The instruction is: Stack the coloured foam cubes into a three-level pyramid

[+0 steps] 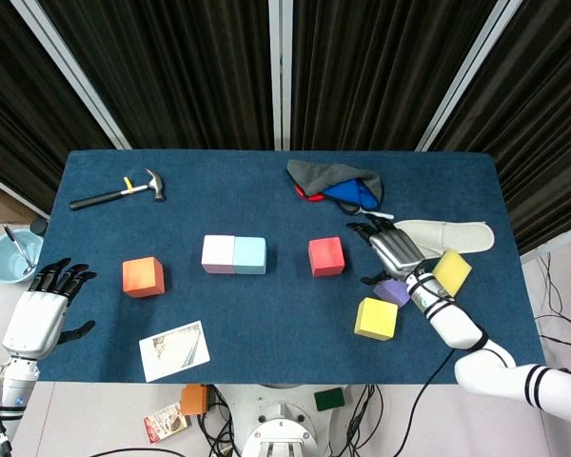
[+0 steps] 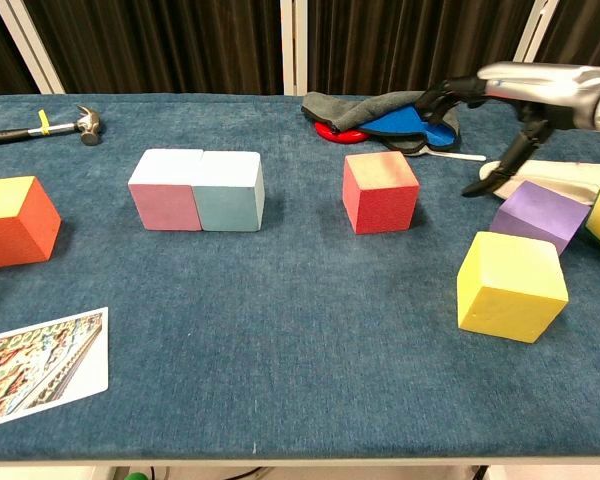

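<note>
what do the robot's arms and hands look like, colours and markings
Both hands have black fingers, the left with a white back and the right with a silver-grey metallic one: the left hand on a white forearm with a dark band at the wrist, the right hand likewise. The right arm is glossy white with black rings at its joints and a small green mark near the wrist. A loose black cable shows at the right arm.

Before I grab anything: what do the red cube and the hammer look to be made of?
Red cube: apparently foam, matte finish; its faces look faintly mottled with no gloss, and its edges are slightly soft. Hammer: the head looks like bare metal, with a bright silvery glint; the handle is dark, possibly rubber or plastic, with a yellow band. Too small to be sure.
</note>
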Controlling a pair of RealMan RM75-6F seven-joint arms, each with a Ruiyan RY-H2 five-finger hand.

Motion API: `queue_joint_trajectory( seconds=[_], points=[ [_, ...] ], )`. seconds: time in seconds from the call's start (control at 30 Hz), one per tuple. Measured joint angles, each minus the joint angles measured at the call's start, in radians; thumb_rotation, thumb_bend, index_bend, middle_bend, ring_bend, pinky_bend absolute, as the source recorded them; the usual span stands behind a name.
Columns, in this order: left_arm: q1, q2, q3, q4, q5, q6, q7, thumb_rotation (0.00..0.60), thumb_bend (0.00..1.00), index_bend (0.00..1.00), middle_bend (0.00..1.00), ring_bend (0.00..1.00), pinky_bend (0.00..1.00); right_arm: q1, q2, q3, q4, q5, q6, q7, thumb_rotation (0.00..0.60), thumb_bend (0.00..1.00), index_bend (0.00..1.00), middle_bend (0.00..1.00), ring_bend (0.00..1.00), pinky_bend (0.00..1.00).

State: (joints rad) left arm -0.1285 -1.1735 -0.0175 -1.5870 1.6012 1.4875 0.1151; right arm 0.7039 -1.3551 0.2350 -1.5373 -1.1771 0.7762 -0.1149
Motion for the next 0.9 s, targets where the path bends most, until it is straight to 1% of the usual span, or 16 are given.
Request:
queue_joint_trajectory(
  seconds=[0.2, 0.4, 0.6, 0.77, 0.83, 0.87, 0.9],
  points=[
    [-0.004, -0.003, -0.001, 0.012, -0.005, -0.006, -0.009, 0.6, 0.03, 0.26, 0.2, 0.1, 0.16, 0.063, -0.036, 0.006, 0.038, 0.07, -0.037, -0.063, 0.6, 0.1, 0.17, 0.19, 0.01, 0.12],
    [-0.003, -0.005, 0.002, 0.027, -0.005, -0.001, -0.024, 0.6, 0.03, 0.26, 0.2, 0.1, 0.16, 0.114, -0.089, 0.006, 0.088, 0.141, -0.055, -0.109, 0.6, 0.13, 0.25, 0.21, 0.03, 0.14],
    [0.003, -0.007, 0.006, 0.044, -0.006, 0.006, -0.042, 0.6, 0.03, 0.26, 0.2, 0.1, 0.16, 0.144, -0.142, -0.005, 0.136, 0.201, -0.063, -0.132, 0.6, 0.13, 0.25, 0.22, 0.03, 0.14],
    [0.01, -0.01, 0.009, 0.059, -0.006, 0.015, -0.056, 0.6, 0.03, 0.26, 0.2, 0.1, 0.16, 0.155, -0.176, -0.017, 0.158, 0.225, -0.069, -0.125, 0.6, 0.13, 0.25, 0.23, 0.04, 0.14],
    [0.011, -0.012, 0.01, 0.064, -0.006, 0.017, -0.06, 0.6, 0.03, 0.26, 0.2, 0.1, 0.16, 0.156, -0.188, -0.018, 0.166, 0.23, -0.066, -0.119, 0.6, 0.13, 0.29, 0.26, 0.06, 0.16],
    [0.012, -0.013, 0.011, 0.068, -0.005, 0.019, -0.063, 0.6, 0.03, 0.26, 0.2, 0.1, 0.16, 0.157, -0.197, -0.017, 0.172, 0.232, -0.06, -0.115, 0.6, 0.14, 0.32, 0.28, 0.08, 0.16],
    [0.013, -0.014, 0.011, 0.07, -0.004, 0.021, -0.065, 0.6, 0.03, 0.26, 0.2, 0.1, 0.16, 0.157, -0.204, -0.016, 0.176, 0.234, -0.053, -0.112, 0.6, 0.16, 0.38, 0.32, 0.11, 0.17]
  ],
)
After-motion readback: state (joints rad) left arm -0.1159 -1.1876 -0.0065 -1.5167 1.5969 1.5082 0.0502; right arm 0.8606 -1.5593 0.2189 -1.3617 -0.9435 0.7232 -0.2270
